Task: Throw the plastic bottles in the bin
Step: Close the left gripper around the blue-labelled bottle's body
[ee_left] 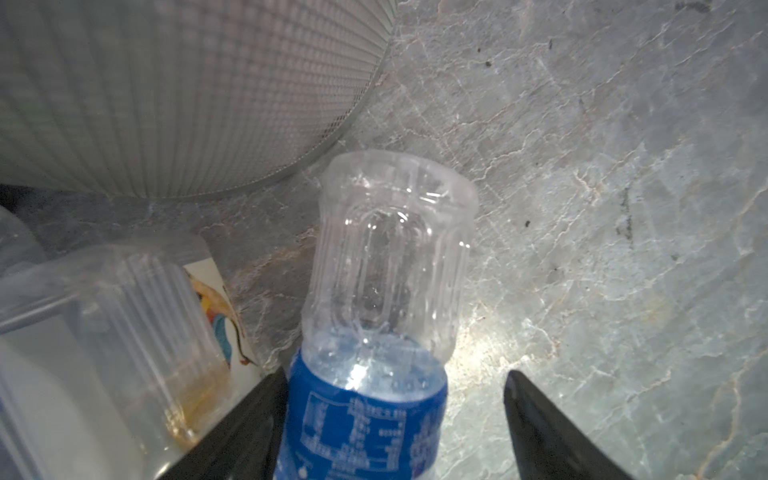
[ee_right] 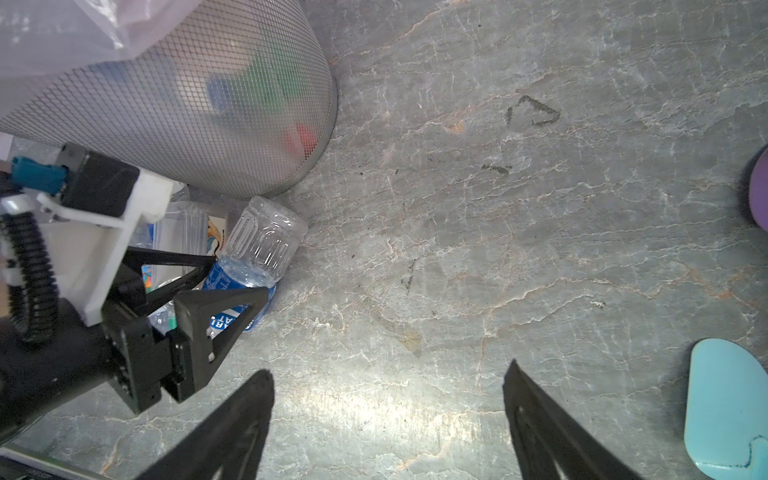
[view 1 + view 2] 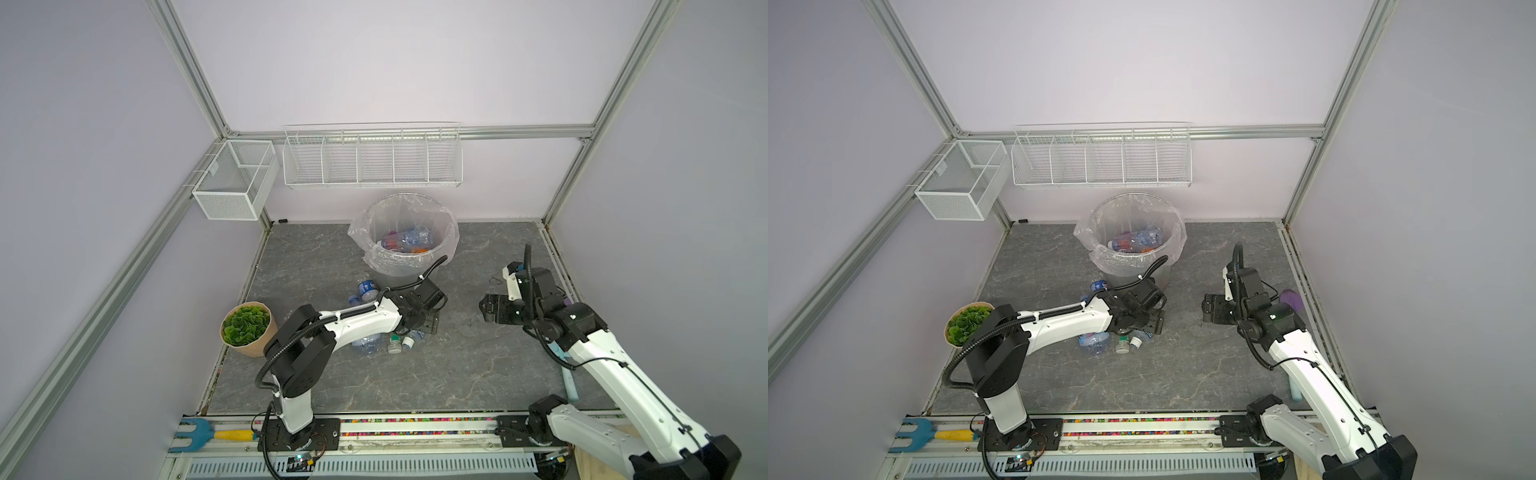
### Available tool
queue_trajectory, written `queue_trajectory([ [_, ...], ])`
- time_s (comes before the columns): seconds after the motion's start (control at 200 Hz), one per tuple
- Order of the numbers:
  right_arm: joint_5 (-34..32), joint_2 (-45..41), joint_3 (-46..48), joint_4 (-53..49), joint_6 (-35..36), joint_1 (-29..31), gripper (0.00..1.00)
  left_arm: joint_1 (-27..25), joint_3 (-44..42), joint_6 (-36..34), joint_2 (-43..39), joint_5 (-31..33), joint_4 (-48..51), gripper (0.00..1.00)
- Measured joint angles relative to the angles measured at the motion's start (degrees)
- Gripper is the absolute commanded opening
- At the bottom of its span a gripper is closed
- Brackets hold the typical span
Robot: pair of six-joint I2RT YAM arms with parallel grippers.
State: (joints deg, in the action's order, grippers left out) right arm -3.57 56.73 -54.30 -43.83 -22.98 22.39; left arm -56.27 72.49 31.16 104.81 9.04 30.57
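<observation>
A clear plastic bottle with a blue label (image 1: 390,257) lies on the floor by the foot of the bin (image 1: 166,104). My left gripper (image 1: 397,374) is open around its labelled part: one finger touches the label and a gap shows at the other. The right wrist view shows the same straddle (image 2: 241,276). In both top views the left wrist hides most of this bottle. Beside it lies a second clear bottle (image 1: 158,311). More bottles lie near the left arm (image 3: 368,289) (image 3: 368,343). The bin (image 3: 405,266) (image 3: 1133,266) holds several bottles (image 3: 409,240). My right gripper (image 2: 389,370) (image 3: 490,309) is open over bare floor.
A potted green plant (image 3: 247,328) stands left of the left arm. White wire baskets (image 3: 372,160) (image 3: 235,178) hang on the back and left walls. A light blue object (image 2: 723,407) and a purple one (image 3: 1291,298) lie near the right arm. A blue-and-yellow fork tool (image 3: 216,434) rests on the front rail.
</observation>
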Motion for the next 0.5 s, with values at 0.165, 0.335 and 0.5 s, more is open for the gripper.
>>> queue_trajectory([
  [0.165,0.66,-0.07,0.15,0.04,-0.2,-0.31,0.89,0.0,1.4,-0.5,2.56,-0.02,0.92,0.76],
  [0.335,1.07,-0.11,0.28,0.11,-0.2,-0.81,0.89,0.0,2.1,-1.33,4.17,-0.33,2.03,0.72],
  [0.5,1.6,-0.31,0.74,0.24,-0.2,-1.31,0.89,0.0,2.84,-2.1,4.92,-1.49,2.97,0.23],
])
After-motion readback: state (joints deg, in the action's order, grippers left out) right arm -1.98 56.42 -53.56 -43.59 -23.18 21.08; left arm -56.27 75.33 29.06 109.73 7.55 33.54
